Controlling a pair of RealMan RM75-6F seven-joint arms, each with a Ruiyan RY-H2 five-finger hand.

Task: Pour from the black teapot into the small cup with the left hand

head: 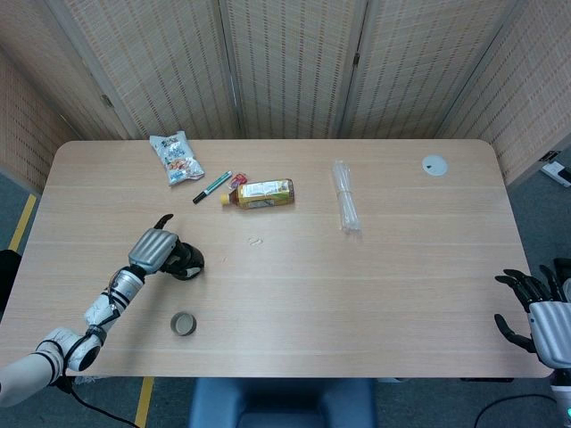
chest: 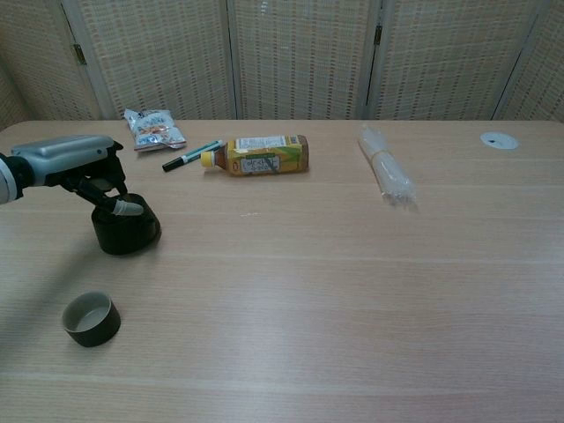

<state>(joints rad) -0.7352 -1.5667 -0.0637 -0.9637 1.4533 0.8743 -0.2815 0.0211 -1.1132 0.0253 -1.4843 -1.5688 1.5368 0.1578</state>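
The black teapot [head: 186, 262] [chest: 126, 232] stands upright on the table at the left. My left hand [head: 155, 251] [chest: 72, 164] reaches over it from the left, fingers curled down onto its top and handle, gripping it. The small dark cup [head: 184, 324] [chest: 91, 319] sits apart from the pot, nearer the front edge and below the hand. It is upright and looks empty. My right hand [head: 541, 314] hangs off the table's front right corner, fingers spread and holding nothing. The chest view does not show it.
At the back left lie a snack bag [head: 176, 158] [chest: 153, 129], a green marker [head: 212, 186] [chest: 192, 156] and a yellow bottle on its side [head: 260, 193] [chest: 260, 155]. A clear wrapped bundle [head: 345, 208] [chest: 386, 176] and a white disc [head: 434, 164] [chest: 499, 139] lie to the right.
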